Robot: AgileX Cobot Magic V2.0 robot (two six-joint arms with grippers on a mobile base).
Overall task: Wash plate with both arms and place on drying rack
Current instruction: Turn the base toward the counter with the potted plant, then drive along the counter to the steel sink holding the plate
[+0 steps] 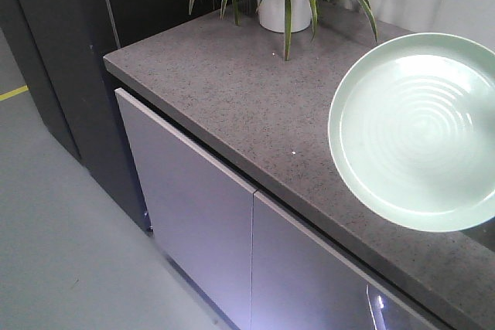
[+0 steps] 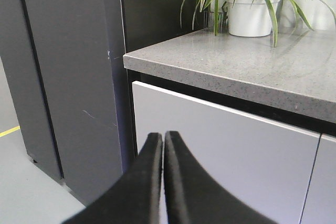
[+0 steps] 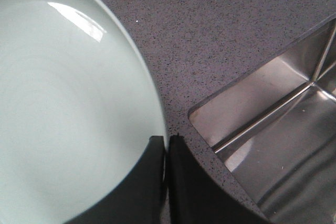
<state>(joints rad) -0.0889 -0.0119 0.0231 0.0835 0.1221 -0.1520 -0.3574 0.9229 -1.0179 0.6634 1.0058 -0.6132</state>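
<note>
The pale mint-green plate [image 1: 421, 129] hangs tilted above the grey speckled counter [image 1: 247, 106] at the right of the front view. In the right wrist view the plate [image 3: 68, 108] fills the left side, and my right gripper [image 3: 166, 141] is shut on its rim, one finger on the face and one behind. My left gripper [image 2: 163, 137] is shut on nothing, low in front of the white cabinet door [image 2: 220, 140], just right of the counter's left corner. The drying rack is out of view.
A steel sink [image 3: 283, 135] opens in the counter just right of the held plate. A potted spider plant in a white pot [image 1: 282, 1] stands at the counter's back edge. A dark tall cabinet [image 2: 63, 77] stands left of the counter.
</note>
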